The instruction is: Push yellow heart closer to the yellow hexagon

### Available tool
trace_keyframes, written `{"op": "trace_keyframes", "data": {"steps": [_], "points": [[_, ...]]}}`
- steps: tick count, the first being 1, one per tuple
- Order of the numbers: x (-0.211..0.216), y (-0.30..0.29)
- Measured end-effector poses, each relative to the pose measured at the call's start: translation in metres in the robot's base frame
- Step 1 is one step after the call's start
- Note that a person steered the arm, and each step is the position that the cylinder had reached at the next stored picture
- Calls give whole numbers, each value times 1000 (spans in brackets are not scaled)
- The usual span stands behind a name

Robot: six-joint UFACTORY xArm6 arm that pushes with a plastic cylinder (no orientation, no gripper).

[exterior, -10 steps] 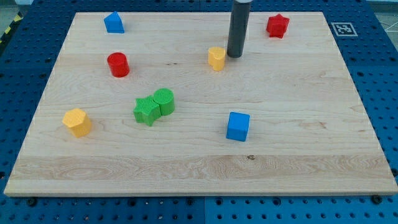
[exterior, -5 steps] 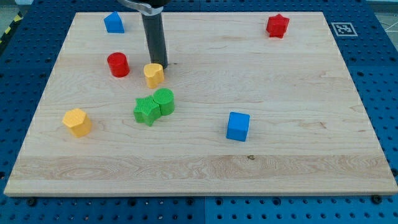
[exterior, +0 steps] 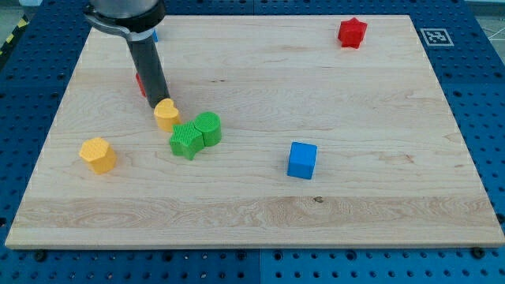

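- Presently, my tip (exterior: 160, 103) is seen at the lower end of a dark rod that descends from the view's top left; it sits against the yellow heart (exterior: 166, 115) at that block's 11 o'clock side.
- No claw is fitted to the arm, so nothing can be reported as wide, narrow or holding; only the straight rod is shown.
- The yellow heart is found left of the board's centre, at about 10 o'clock from the green pair and just beside it, though whether they touch cannot be told.
- The yellow hexagon (exterior: 98, 155) is placed near the board's left edge, at roughly 8 o'clock from the heart and apart from it.
- A green star-like ribbed block (exterior: 186, 140) and a green cylinder (exterior: 208, 128) are seen touching each other, the cylinder at 2 o'clock from its partner.
- A red block (exterior: 140, 84) is largely hidden behind the rod, at 10 o'clock from the heart; its shape cannot be made out.
- A sliver of a blue block (exterior: 155, 34) is glimpsed beside the arm's housing at the board's top left.
- A blue cube (exterior: 302, 160) is set right of centre, well apart from the others.
- A red star (exterior: 352, 32) is placed near the top right of the wooden board (exterior: 379, 118).
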State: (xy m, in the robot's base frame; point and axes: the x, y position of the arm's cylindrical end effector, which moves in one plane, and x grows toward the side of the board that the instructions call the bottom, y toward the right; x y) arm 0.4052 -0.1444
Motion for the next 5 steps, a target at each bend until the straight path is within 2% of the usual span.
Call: {"op": "trace_keyframes", "data": {"steps": [2,3,5], "points": [[-4,66],[13,62],[24,-3]]}}
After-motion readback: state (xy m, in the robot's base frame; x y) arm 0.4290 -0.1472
